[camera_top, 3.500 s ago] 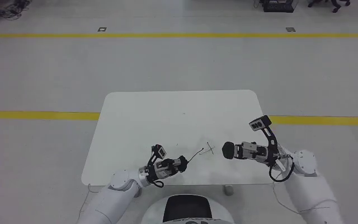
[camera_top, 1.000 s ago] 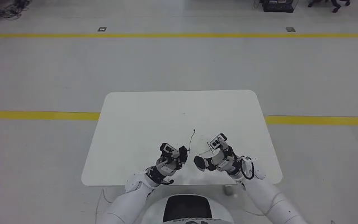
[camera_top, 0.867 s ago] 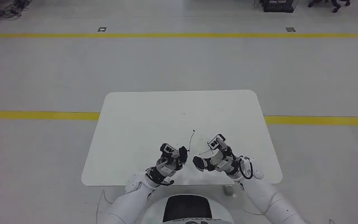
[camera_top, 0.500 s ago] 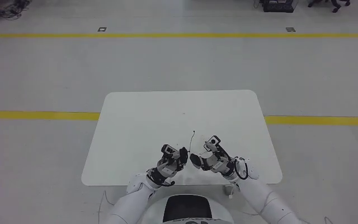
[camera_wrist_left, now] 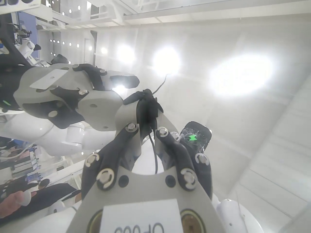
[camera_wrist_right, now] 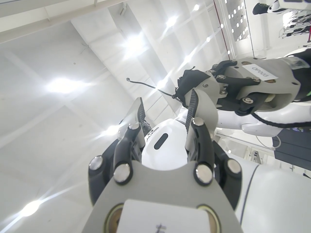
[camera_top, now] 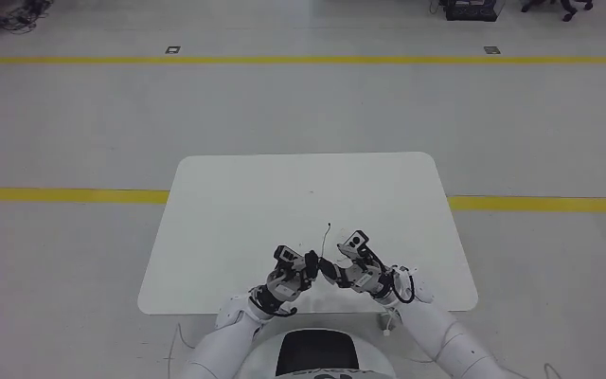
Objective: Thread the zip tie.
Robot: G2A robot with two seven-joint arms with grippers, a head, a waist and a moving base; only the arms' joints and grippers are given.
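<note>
Grippers of both arms are meeting just above the near edge of the white table (camera_top: 284, 189), close to the robot. The left gripper (camera_wrist_left: 147, 101) is clenching the zip tie (camera_wrist_left: 160, 86): its two fingers (camera_wrist_left: 145, 115), covered with black padding, are pressing together on the thin black strap. One part of the strap is hanging back between the fingers toward the wrist. The other part is sticking out past the fingertips and is ending free in the air with a small thicker tip. In the top view this free part is pointing away from the robot, over the table.

The right gripper (camera_wrist_right: 166, 98) is standing just beside the left one, with tips facing tips. Its jaws are released, with a clear gap between the two fingers, and they are gripping nothing. One of these fingers is lying very close to the black padding of the left gripper; whether they are touching, I cannot tell. The free part of the zip tie is running across in front of the open gap, a little beyond the fingertips, and I cannot tell whether it is lying between them.

Two yellow lines (camera_top: 95, 60) are running across the grey floor (camera_top: 303, 104), one beyond the table and one passing behind it.
</note>
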